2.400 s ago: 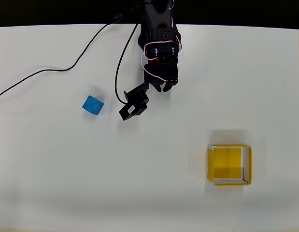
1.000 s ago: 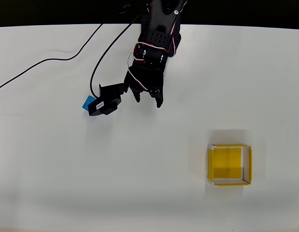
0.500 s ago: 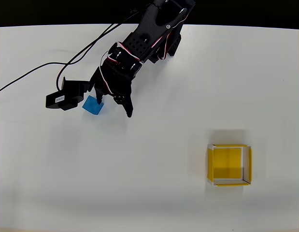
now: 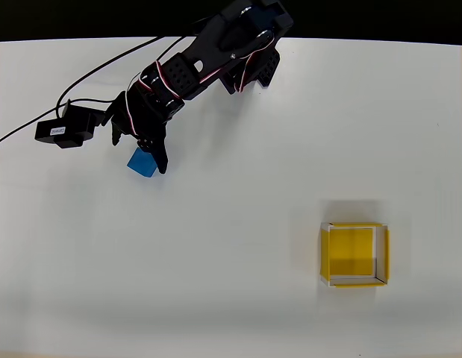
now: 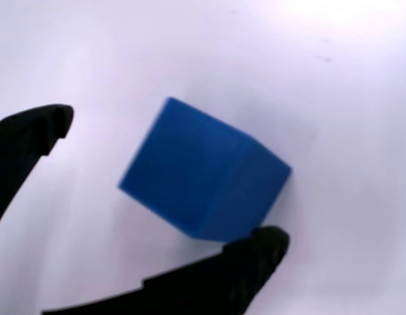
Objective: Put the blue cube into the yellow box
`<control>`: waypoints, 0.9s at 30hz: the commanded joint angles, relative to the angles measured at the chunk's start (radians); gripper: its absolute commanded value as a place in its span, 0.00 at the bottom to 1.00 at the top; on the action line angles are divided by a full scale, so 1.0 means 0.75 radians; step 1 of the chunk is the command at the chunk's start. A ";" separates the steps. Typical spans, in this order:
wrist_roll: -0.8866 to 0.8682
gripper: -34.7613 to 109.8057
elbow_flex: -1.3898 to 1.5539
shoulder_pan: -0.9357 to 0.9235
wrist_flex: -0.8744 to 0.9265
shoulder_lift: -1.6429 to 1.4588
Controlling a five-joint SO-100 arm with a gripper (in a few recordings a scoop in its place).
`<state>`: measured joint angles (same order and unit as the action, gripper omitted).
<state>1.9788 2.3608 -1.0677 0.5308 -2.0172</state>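
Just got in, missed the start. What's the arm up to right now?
The black arm is reaching for the blue cube on the white table. Its gripper hangs over the cube with the jaws open. In the wrist view the cube sits between the two fingers, one close by its lower corner and the other standing well off; nothing is gripped yet. The yellow box sits apart toward the lower right of the overhead view.
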 commanded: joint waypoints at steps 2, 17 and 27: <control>0.000 0.63 -0.088 -0.039 -0.178 0.029; -0.045 0.63 0.125 0.008 -0.348 0.063; -0.063 0.62 0.182 0.031 -0.448 0.137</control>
<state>1.9236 2.5065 -1.0492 0.2332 -1.8883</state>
